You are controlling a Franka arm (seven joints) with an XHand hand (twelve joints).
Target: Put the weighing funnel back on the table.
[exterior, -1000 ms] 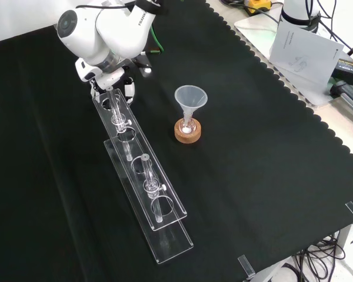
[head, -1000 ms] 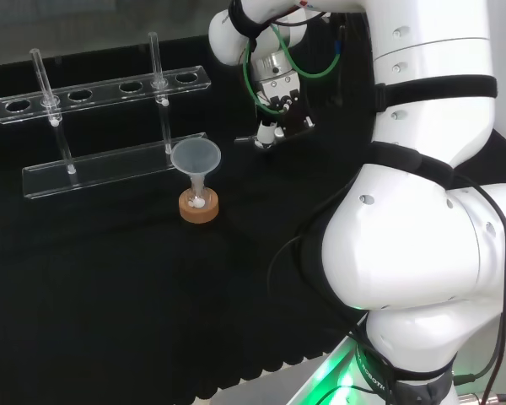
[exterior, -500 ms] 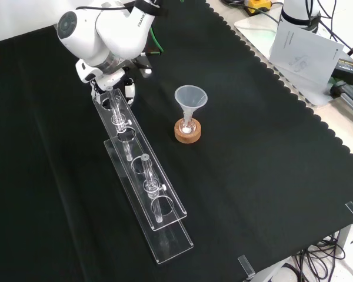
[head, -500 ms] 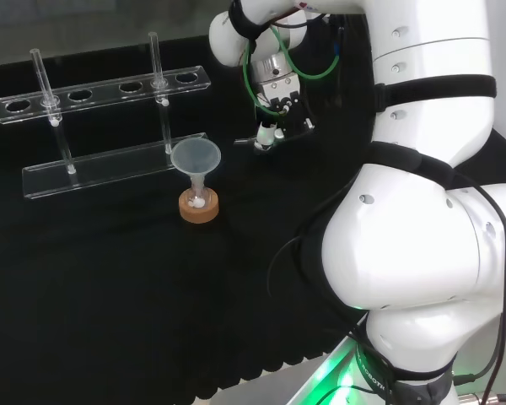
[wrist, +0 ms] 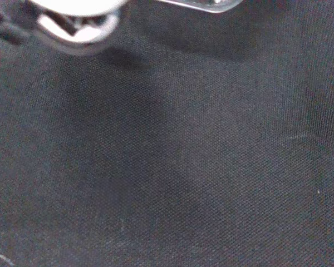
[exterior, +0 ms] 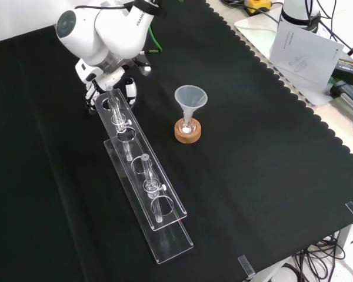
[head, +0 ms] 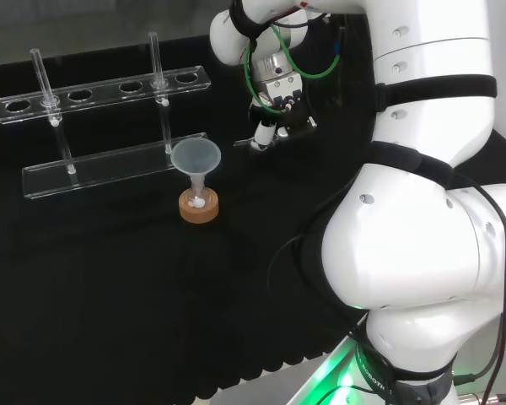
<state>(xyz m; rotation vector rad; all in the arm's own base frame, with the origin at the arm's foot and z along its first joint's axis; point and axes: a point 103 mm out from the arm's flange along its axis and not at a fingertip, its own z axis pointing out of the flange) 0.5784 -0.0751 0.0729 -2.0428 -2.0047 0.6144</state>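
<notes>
My hand (head: 271, 120) hangs low over the black cloth, right of the rack's end in the head view. A thin clear piece, the weighing funnel (head: 244, 142), sticks out leftward from its fingertips (head: 262, 132), and the fingers are curled at it. Whether the piece touches the cloth I cannot tell. In the front view the hand (exterior: 109, 82) sits under the arm's white link at the rack's far end. The wrist view has a blurred white part of the hand (wrist: 78, 21), a clear edge (wrist: 206, 4) and cloth weave close below.
A clear test tube rack (head: 101, 89) with two tubes stands left of the hand in the head view. The big funnel (head: 196, 157) stands in its small flask on a cork ring (head: 199, 207), in front of the rack. Papers and cables (exterior: 303, 47) lie off the cloth.
The hand has shifted slightly down in the head view. In the front view its fingers sit a little further left. The funnel and rack have not moved.
</notes>
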